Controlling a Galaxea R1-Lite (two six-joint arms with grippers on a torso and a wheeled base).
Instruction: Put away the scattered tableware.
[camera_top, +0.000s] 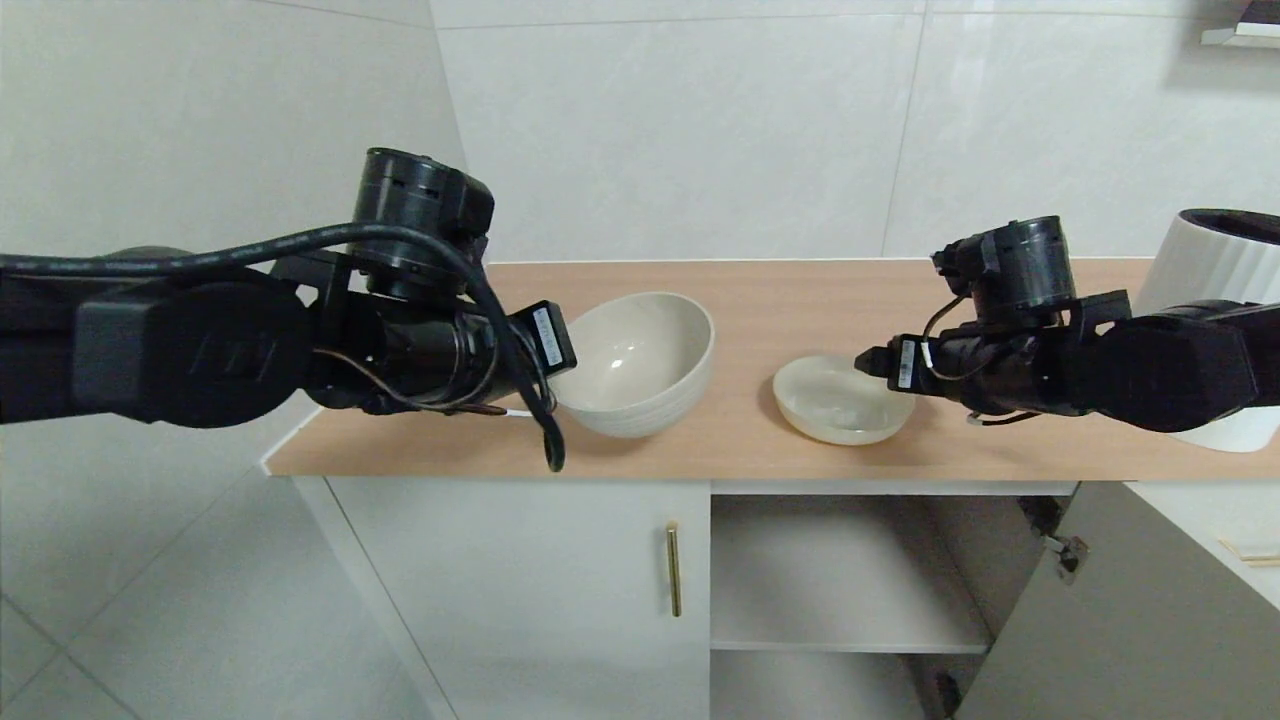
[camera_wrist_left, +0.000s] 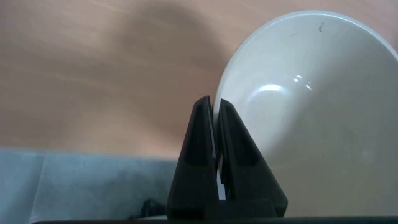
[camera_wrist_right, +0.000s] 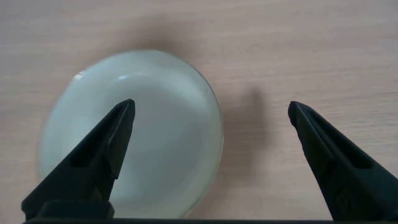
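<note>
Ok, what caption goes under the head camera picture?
Left claw pinches the tilted big bowl by its rim; the open right claw hangs over the small dish on the wooden counter.

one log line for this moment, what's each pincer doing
left pincer: shut on large bowl rim, bowl tilted | right pincer: open over small dish | dish flat on counter

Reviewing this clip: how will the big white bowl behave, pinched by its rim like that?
The big white bowl looks rigid and glossy, so the left gripper, shut on its thin rim, may slip. Held off-centre and tilted, it will likely swing or rock when lifted. Probably ceramic, so breakable if dropped.
</note>
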